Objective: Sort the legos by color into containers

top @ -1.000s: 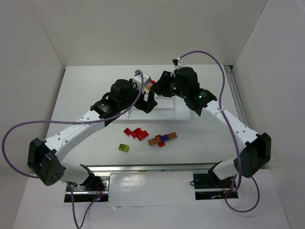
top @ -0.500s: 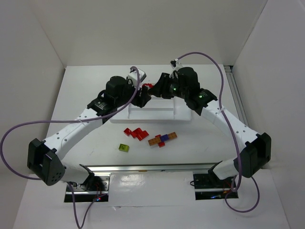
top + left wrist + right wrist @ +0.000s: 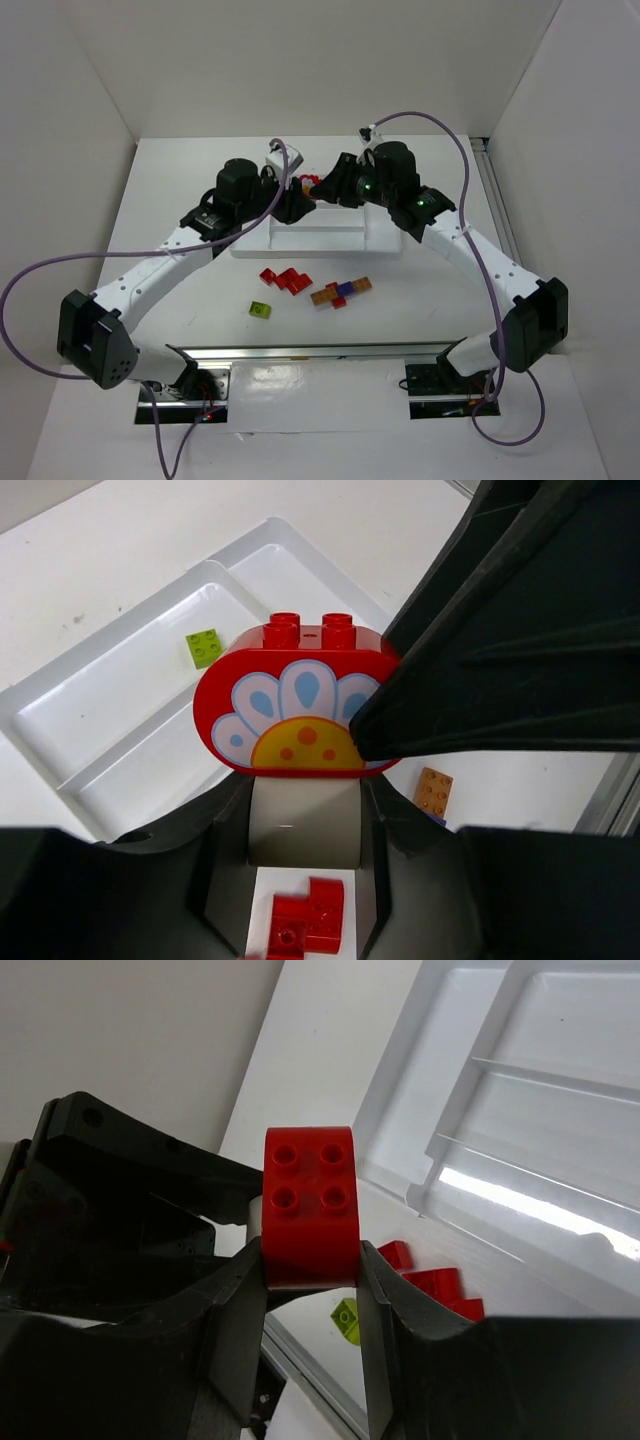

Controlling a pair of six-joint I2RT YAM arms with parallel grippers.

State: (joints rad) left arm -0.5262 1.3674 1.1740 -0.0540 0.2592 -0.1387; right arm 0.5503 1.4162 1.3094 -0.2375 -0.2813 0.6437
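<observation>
Mia: Where was the big red brick [image 3: 310, 1205]?

Ben: It was up in the air, over the far side of the white tray [image 3: 330, 240]. The right gripper [image 3: 310, 1275] and the left gripper [image 3: 308, 798] met there, and the brick was between them.

Mia: Who had hold of it?

Ben: The right gripper was squeezed tight on two sides of it. The left gripper was squeezed on a pale grey piece [image 3: 305, 830] that looked stuck to the red brick. I could not be sure they were joined.

Mia: Was the brick heavy?

Ben: I think not. It looked like hard plastic, so light and stiff. It would not squash or break.

Mia: Slippery?

Ben: Maybe a bit. Its sides were smooth and shiny, and its corners were round. The flat sides are the best place to pinch. A round corner could slide out.

Mia: And if the two were stuck?

Ben: Then each gripper would need a firm hold close to the join, and a straight pull.

Mia: What else was there?

Ben: One lime brick [image 3: 205, 647] lay in a tray box. Some red bricks [image 3: 285, 279], a second lime brick [image 3: 261, 310] and an orange and blue bunch [image 3: 342, 291] lay on the table [image 3: 400, 310], on the near side of the tray.
</observation>
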